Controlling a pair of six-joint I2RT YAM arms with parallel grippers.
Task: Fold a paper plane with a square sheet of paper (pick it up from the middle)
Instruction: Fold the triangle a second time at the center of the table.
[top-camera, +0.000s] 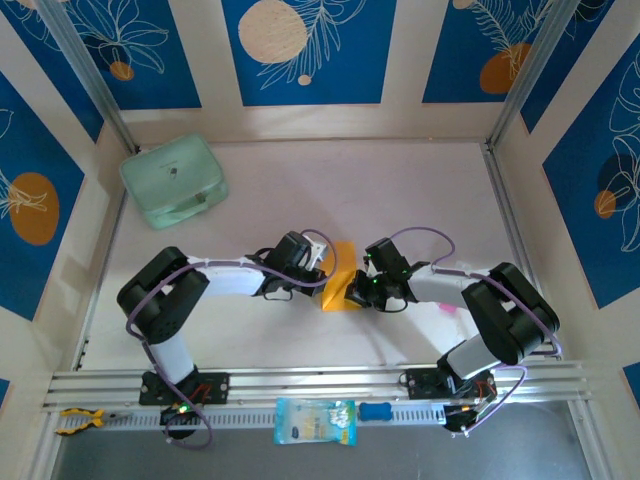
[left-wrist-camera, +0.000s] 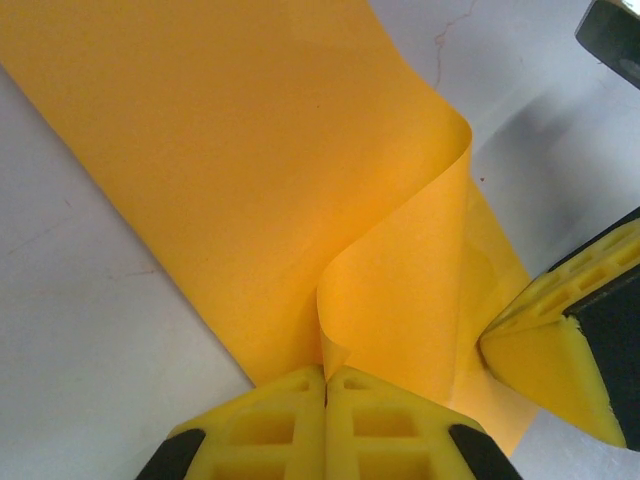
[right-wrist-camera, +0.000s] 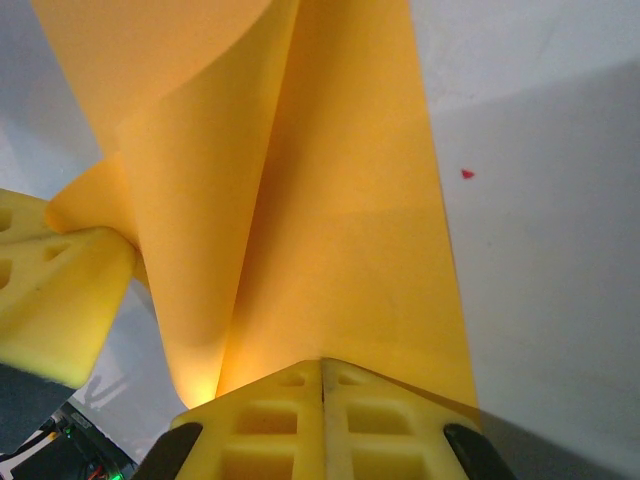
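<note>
The square sheet of paper (top-camera: 340, 288) is orange-yellow and lies mid-table between both arms. It is partly folded over, with one flap curling upward (left-wrist-camera: 400, 270). My left gripper (left-wrist-camera: 325, 375) is shut, and the curled flap's edge is pinched between its yellow fingertips. My right gripper (right-wrist-camera: 322, 362) is shut on the opposite edge of the sheet (right-wrist-camera: 330, 230), where a soft fold runs up to its tips. The two grippers (top-camera: 325, 268) (top-camera: 362, 290) sit close together across the paper. One right finger (left-wrist-camera: 560, 340) shows beside the sheet. A paper plane is out of view.
A mint-green rounded case (top-camera: 175, 180) sits at the back left. A pale blue packet (top-camera: 314, 420) and a blue tool (top-camera: 375, 411) lie on the front rail, with a yellow clamp (top-camera: 78, 420) at its left end. Walls enclose the table.
</note>
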